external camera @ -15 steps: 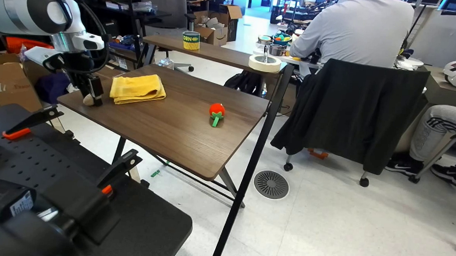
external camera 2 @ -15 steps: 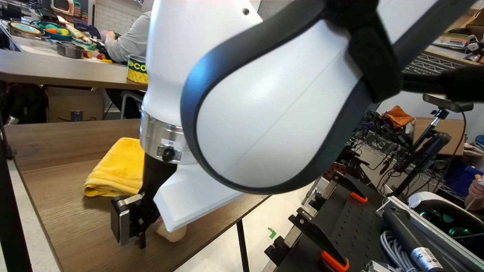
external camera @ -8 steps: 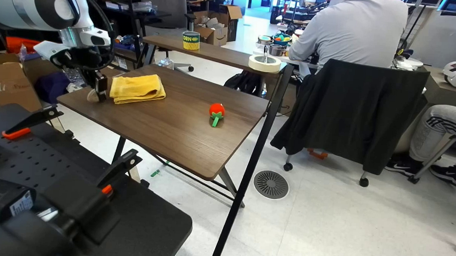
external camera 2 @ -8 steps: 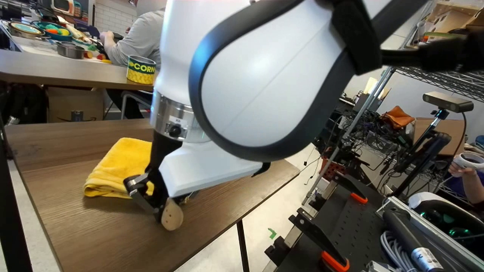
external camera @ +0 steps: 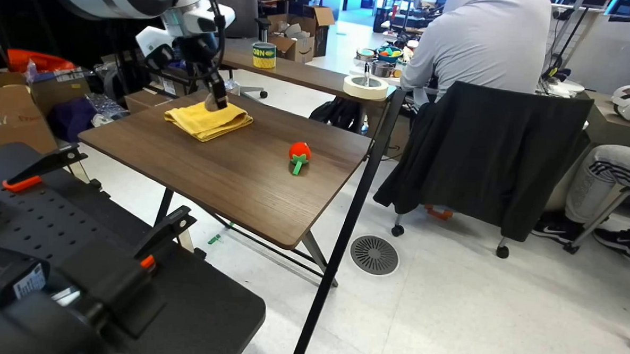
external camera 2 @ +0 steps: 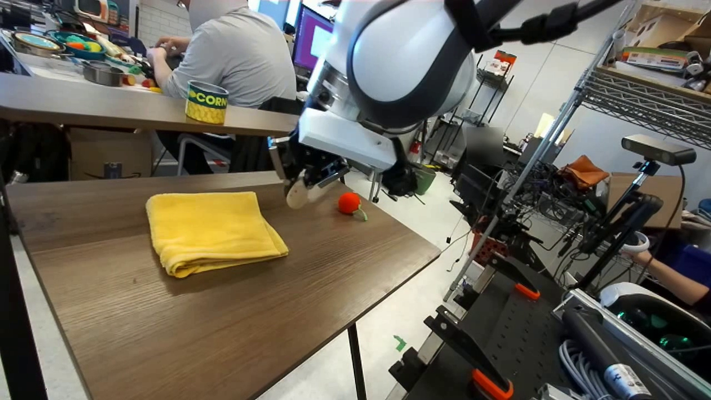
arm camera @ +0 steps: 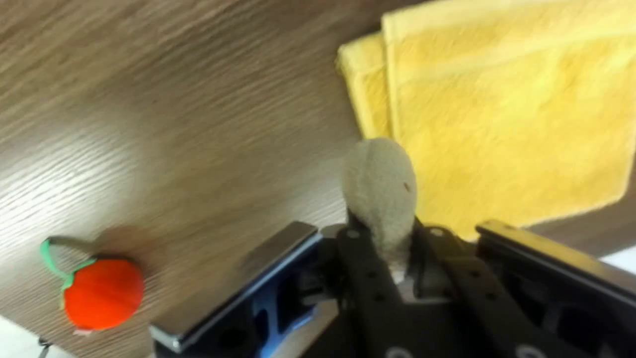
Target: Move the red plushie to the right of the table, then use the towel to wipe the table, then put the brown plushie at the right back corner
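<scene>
Brown plushie [arm camera: 380,191] is in the gripper [arm camera: 392,231] — jaws narrow, clamped on one end, the rounded other end poking out past them. It's up above the table [external camera 2: 183,333], by about a hand's width. Wrist view shows it overlapping one edge of the towel [arm camera: 502,129], which lies folded flat on the table. Red plushie [external camera: 299,153] is on the table too, well apart from the towel — off to the lower left of the jaws in the wrist view, toward the right-hand end in an exterior view, green stem showing. Further out, corn can [external camera: 264,57] and tape roll [external camera: 365,94] sit well apart on the raised shelf [external camera: 308,76] behind.
</scene>
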`<state>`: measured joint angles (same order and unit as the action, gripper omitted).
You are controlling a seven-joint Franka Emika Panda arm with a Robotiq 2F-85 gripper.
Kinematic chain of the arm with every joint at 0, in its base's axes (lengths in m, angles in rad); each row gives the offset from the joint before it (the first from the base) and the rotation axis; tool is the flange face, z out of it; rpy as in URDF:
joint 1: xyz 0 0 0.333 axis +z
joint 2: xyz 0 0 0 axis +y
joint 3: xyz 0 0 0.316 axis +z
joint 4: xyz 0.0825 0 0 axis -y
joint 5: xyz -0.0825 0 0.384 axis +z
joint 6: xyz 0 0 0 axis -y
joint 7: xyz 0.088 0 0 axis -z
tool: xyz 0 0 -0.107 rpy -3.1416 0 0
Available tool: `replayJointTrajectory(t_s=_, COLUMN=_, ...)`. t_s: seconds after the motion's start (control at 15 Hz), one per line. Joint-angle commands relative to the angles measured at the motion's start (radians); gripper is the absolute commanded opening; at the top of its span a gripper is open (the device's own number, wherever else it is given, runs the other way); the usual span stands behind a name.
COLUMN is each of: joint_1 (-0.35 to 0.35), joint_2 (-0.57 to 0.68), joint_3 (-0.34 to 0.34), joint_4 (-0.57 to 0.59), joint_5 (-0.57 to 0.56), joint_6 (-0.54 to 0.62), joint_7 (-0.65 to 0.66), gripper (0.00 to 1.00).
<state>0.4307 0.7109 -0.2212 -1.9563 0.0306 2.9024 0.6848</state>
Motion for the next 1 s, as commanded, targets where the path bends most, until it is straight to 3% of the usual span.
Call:
replayJointTrajectory(t_s=0.0, joint_1=-0.015, joint_2=0.043, joint_3=-0.093, joint_4=0.031, joint_5=0.025, joint_6=0.093, joint_7=0.079, gripper=0.04)
replayJointTrajectory(t_s=0.33, joint_1=-0.002, joint_2=0.141, joint_3=-0.236, joint_4=0.08, joint_5=0.091, joint_6=0.215, joint_7=0.208, gripper=0.04)
replayJointTrajectory(t_s=0.53, joint_1=0.051, joint_2=0.241, joint_3=-0.333, joint_4=0.121, joint_5=0.172, joint_6=0.285, joint_7=0.297, gripper=0.04)
replayJointTrajectory(t_s=0.73, joint_1=0.098, joint_2=0.36, joint_3=-0.409, joint_4=0.178, joint_5=0.267, joint_6=0.295, joint_7=0.382, gripper=0.04)
replayJointTrajectory(t_s=0.93, joint_1=0.121, joint_2=0.478, joint_3=-0.443, joint_4=0.253, joint_5=0.316, joint_6=0.267, joint_7=0.453, gripper=0.04)
